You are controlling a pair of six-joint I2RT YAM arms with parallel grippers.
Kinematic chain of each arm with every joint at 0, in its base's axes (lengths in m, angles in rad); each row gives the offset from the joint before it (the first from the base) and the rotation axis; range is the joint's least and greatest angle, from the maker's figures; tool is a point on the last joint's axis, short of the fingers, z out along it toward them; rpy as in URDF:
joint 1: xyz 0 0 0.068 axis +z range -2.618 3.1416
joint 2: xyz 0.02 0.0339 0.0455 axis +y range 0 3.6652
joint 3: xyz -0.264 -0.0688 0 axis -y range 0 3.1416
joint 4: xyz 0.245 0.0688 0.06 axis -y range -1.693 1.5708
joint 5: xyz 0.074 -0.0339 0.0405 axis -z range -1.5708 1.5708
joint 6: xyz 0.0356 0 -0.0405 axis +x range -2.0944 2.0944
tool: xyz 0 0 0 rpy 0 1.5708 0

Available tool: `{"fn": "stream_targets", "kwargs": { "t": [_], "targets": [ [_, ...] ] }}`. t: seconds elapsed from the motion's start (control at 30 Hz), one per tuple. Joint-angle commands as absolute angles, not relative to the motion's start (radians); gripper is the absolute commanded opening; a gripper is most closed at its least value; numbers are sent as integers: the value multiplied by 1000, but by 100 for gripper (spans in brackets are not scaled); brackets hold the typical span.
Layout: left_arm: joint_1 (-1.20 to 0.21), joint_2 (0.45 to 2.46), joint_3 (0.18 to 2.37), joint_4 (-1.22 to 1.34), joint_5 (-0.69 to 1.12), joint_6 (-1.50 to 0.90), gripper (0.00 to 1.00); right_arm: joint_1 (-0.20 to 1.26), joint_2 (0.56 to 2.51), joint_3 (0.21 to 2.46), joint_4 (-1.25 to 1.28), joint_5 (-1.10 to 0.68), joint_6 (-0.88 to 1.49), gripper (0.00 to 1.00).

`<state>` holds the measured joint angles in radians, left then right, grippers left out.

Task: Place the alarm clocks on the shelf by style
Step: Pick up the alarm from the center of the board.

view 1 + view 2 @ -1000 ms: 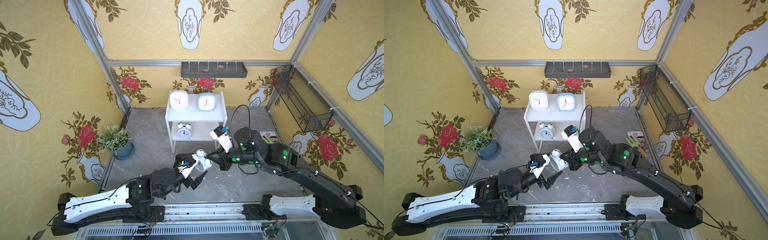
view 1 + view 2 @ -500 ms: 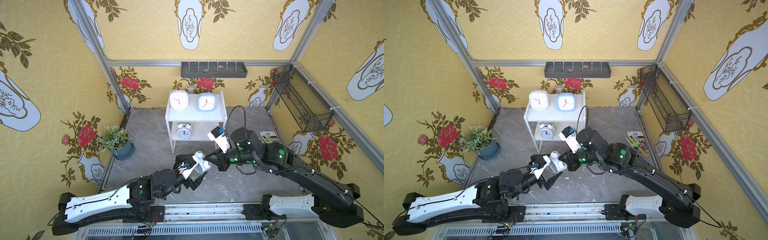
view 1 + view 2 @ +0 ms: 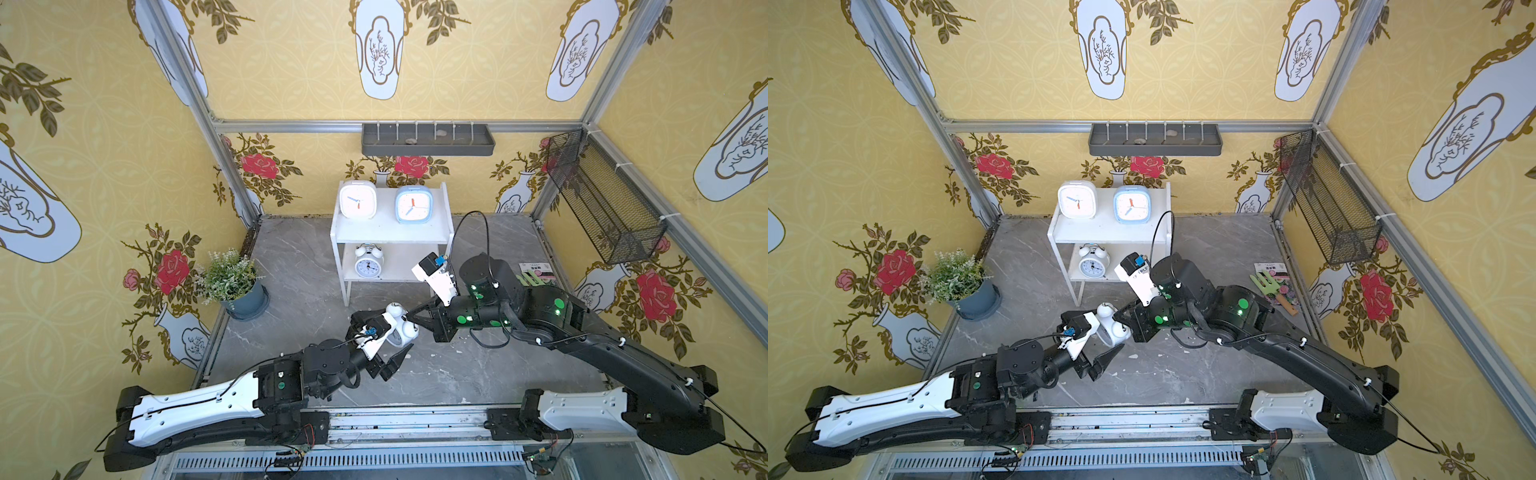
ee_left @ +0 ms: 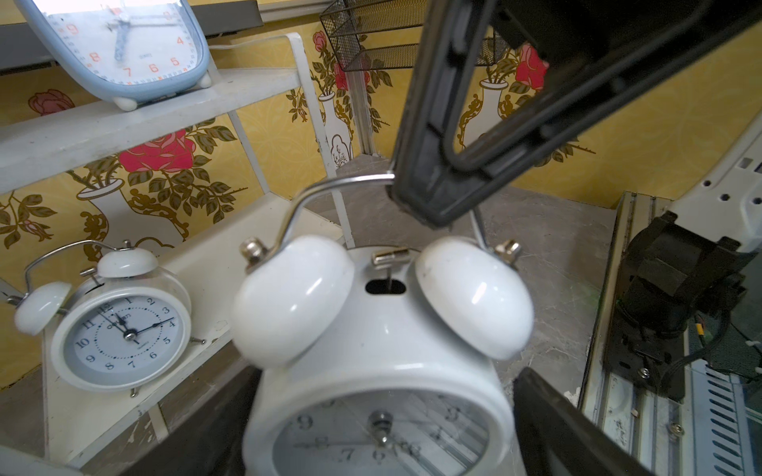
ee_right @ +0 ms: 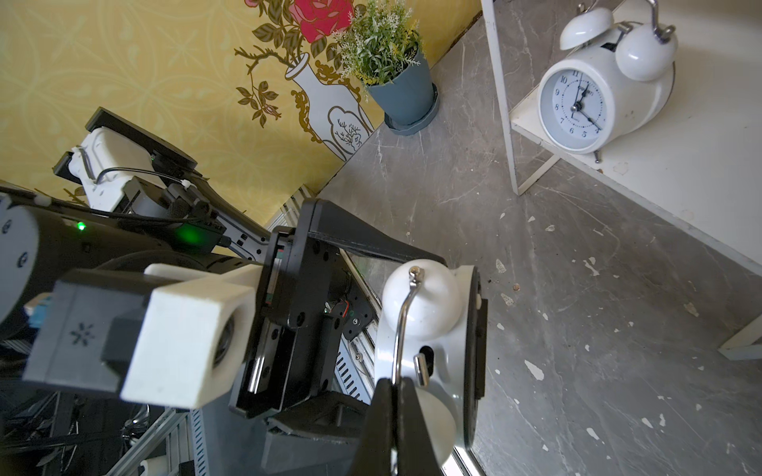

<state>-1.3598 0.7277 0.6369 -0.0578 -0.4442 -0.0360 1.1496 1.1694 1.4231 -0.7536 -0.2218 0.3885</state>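
A white twin-bell alarm clock (image 3: 401, 328) (image 3: 1111, 324) hangs well above the floor in front of the shelf (image 3: 390, 235) (image 3: 1100, 228). My right gripper (image 3: 409, 320) (image 5: 393, 385) is shut on its thin metal handle. My left gripper (image 3: 390, 336) (image 4: 379, 428) is open, one finger on each side of the clock's body (image 4: 383, 329). A second twin-bell clock (image 3: 368, 262) (image 4: 119, 329) stands on the lower board. On the top board stand a white square clock (image 3: 358, 200) and a light blue one (image 3: 413, 204).
A potted plant (image 3: 232, 282) stands by the left wall. A grey tray (image 3: 428, 139) hangs on the back wall and a black mesh basket (image 3: 602, 199) on the right wall. A packet with a green fork (image 3: 1275, 282) lies on the floor at the right.
The right arm has carried the clock slightly left and lower, in between the left gripper's fingers. The left arm has stayed in place around the clock's body.
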Motion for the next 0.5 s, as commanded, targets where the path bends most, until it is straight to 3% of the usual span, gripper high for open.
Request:
{"fn": "stream_targets", "kwargs": {
  "t": [0.0, 0.47],
  "targets": [
    [-1359, 724, 630, -29, -437, -34, 93, 1150, 1170, 1420, -670, -229, 373, 0],
    [-1359, 715, 625, -16, -451, -41, 80, 1150, 1167, 1411, -661, -219, 374, 0]
  ]
}}
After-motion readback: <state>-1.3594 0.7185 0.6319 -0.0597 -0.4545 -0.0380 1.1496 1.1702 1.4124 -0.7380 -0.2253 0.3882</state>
